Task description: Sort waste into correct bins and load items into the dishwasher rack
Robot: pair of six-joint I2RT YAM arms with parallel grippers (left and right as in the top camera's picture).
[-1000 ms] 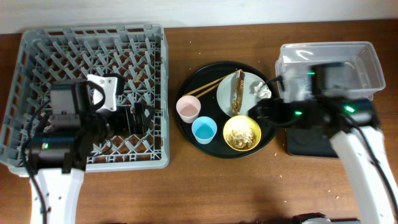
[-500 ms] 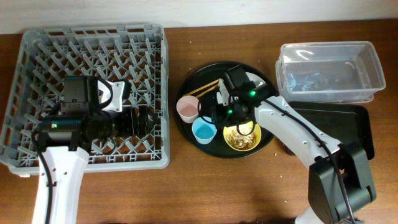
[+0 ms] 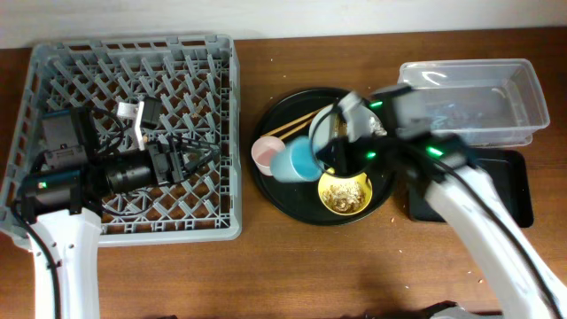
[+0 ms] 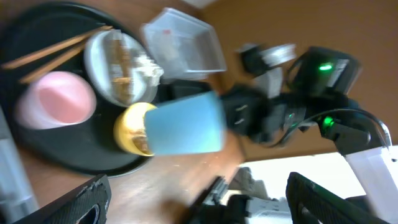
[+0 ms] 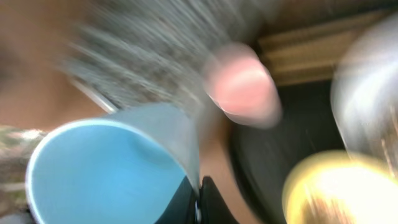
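Now the right gripper [image 3: 317,155] grasps the tilted light blue cup [image 3: 294,160], the left gripper [image 3: 205,156] released above the dishwasher rack [image 3: 133,42].

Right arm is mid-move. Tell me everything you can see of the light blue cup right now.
The light blue cup is a plain, smooth, tapered tumbler, plastic by its look. It is blue inside and out, and looks empty in the blurred right wrist view. It is tipped on its side, with the right gripper clamped on its rim. It sits above the round black tray, between the pink cup and the yellow bowl. Whether it touches either cannot be told.
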